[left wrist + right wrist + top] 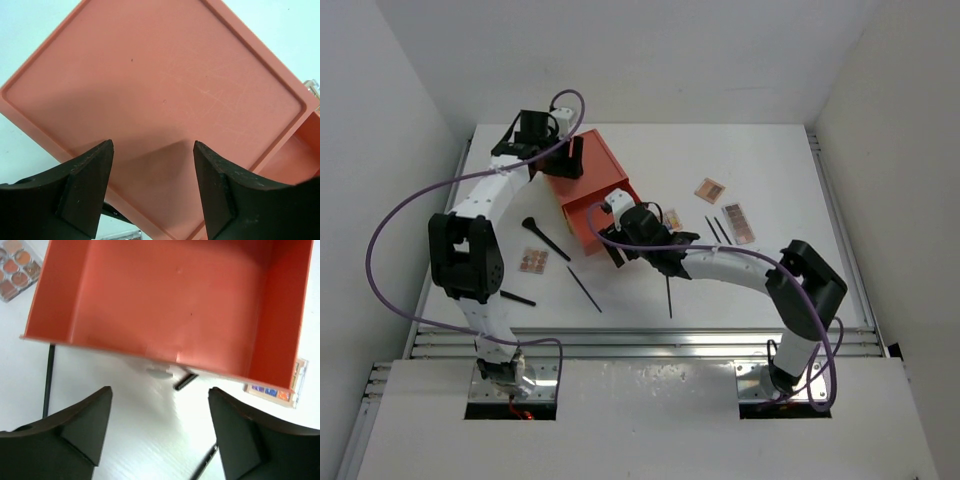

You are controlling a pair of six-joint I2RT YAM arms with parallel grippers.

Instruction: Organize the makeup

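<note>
The makeup lies scattered on the white table: a flared-head brush (542,236), a palette (533,261) beside it, thin black sticks (584,288) (669,295) (717,230), and palettes (709,189) (737,222) at the right. My left gripper (152,145) hangs open over the lid of the orange-red box (160,85), holding nothing. My right gripper (160,390) is open just in front of the pulled-out drawer (165,295), which is empty inside. Its small grey knob (159,371) sits free ahead of the fingertips. Palettes (17,265) (275,390) flank the drawer.
The box (582,165) stands at the back left of the table with its drawer (598,213) pointing toward the near right. A black stick (48,382) lies left of the drawer, another stick (205,466) by my right finger. White walls enclose the table.
</note>
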